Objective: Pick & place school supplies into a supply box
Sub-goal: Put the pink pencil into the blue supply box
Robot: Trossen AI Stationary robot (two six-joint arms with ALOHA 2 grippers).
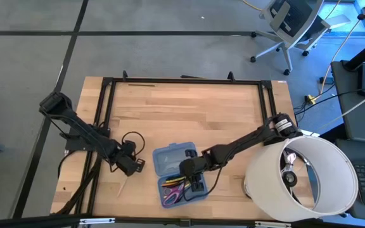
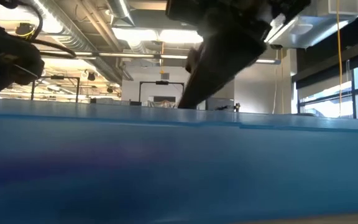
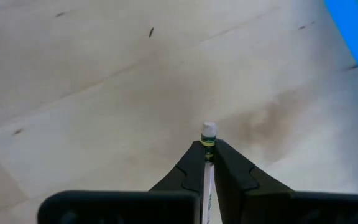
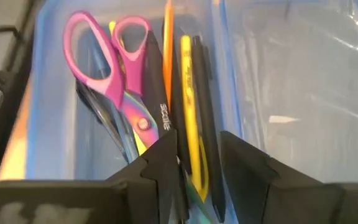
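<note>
A: Left claw (image 3: 207, 163) is pinched together on a pale thin pencil with a white eraser tip (image 3: 209, 132), low over the wooden worktop (image 1: 182, 114); the stick runs nearly level across the fingers

B: And the box?

A: The flat translucent blue plastic hinged case (image 1: 170, 157) lies open to that claw's right, its edge just in the corner of the left wrist view. The pencil's long axis would likely need turning to match the sticks already inside

B: The other arm?

A: Right claw (image 4: 197, 152) hangs with fingers apart over the near half, above purple-handled scissors (image 4: 107, 68), a yellow pencil (image 4: 189, 106) and a black pen (image 4: 157, 99). It grips nothing. A large white cylindrical drum (image 1: 309, 174) sits at the worktop's right edge
</note>
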